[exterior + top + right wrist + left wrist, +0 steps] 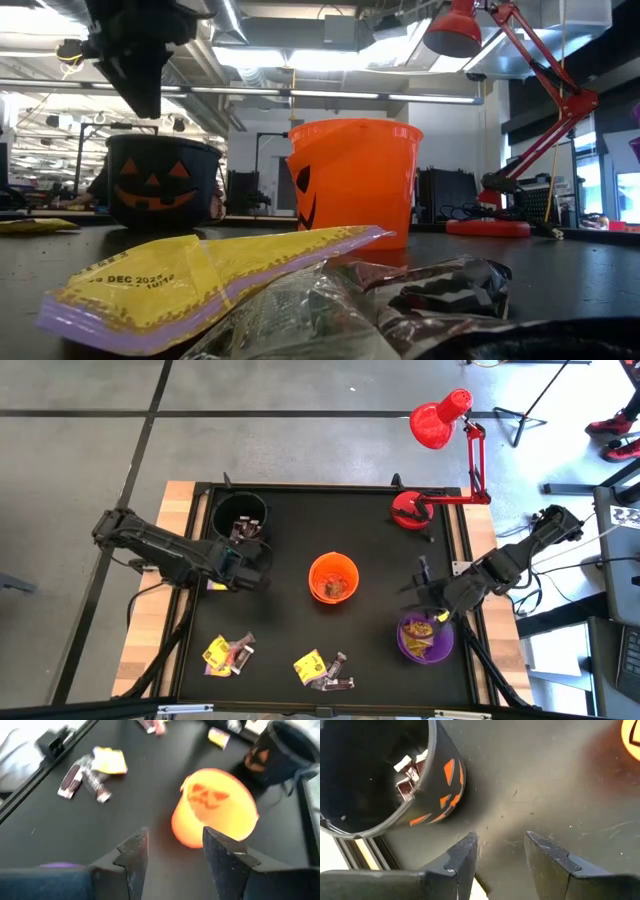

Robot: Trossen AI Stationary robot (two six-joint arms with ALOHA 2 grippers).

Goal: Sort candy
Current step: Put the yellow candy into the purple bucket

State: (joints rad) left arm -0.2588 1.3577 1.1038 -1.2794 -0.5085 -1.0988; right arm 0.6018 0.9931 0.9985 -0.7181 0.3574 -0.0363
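In black cup, orange cup, purple cup: candy.

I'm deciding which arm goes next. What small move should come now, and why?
Probably send the left pincer toward the candy pile nearest it at the table's front. It stands open and empty beside the black cup, while the right pincer, also open and empty, hangs by the purple cup.

A grey tiled floor with dark seams surrounds a black-topped table. A red desk lamp stands at its far edge. Beyond, bright ceiling lights shine overhead.
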